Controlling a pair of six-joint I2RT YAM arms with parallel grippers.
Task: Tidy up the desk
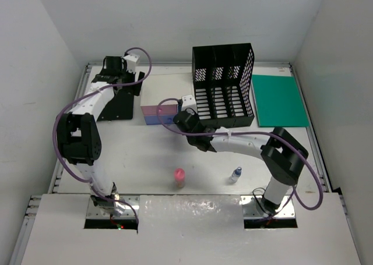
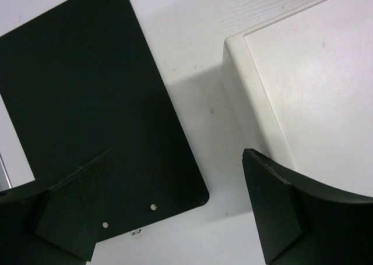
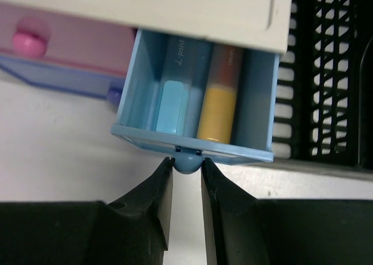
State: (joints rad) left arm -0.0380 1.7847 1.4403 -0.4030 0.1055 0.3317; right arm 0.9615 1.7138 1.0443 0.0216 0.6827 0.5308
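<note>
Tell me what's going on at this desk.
The right fingers pinch the knob of the blue drawer in the box. The drawer stands partly open with two pens inside. The left fingers hang open above the gap between a black board and the box, holding nothing. A pink bottle and a small bottle stand loose on the desk.

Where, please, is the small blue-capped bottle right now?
In the top view, the blue-capped bottle sits on the desk near its front edge, right of centre, between the small pink item and the right arm's base.
</note>
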